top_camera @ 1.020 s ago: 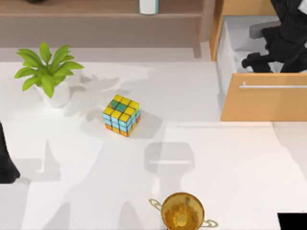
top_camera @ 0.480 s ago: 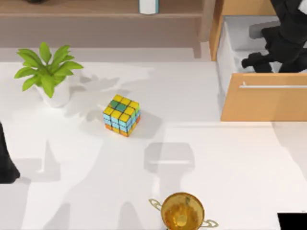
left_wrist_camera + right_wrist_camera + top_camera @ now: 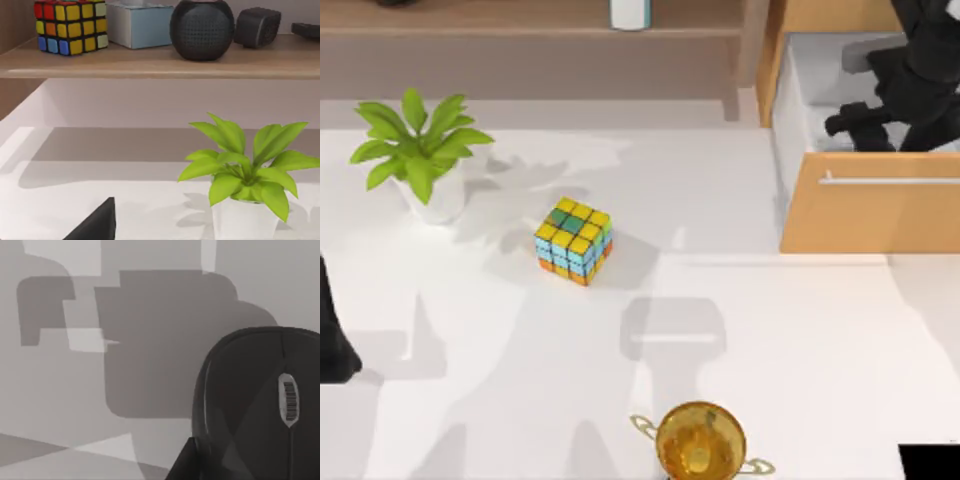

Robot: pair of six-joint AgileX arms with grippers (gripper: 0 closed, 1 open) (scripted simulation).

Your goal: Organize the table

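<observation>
- The right gripper [image 3: 865,125] hangs over the open drawer [image 3: 860,210] at the far right; a black computer mouse [image 3: 265,405] lies on the drawer's pale floor just under its camera. I cannot tell whether its fingers are apart or together, nor whether they touch the mouse.
- My guess is the mouse belongs in that drawer, which would explain why the drawer stands pulled out over the table [image 3: 800,330].
- The left gripper [image 3: 335,345] sits idle at the table's left edge; a dark tip of it shows in its own wrist view, but not enough to judge its fingers.
- The white table spreads across the whole middle of the scene, from the brown shelf [image 3: 520,15] at the far side to the near edge.
- On it stand a potted plant [image 3: 420,150] at the far left, a Rubik's cube [image 3: 573,240] near the centre, and a golden trophy cup [image 3: 700,443] at the near edge, all well apart.
- The shelf already carries a second Rubik's cube [image 3: 70,26], a light blue box [image 3: 140,24], and a round black speaker [image 3: 201,29], so it looks like the home for loose items.
</observation>
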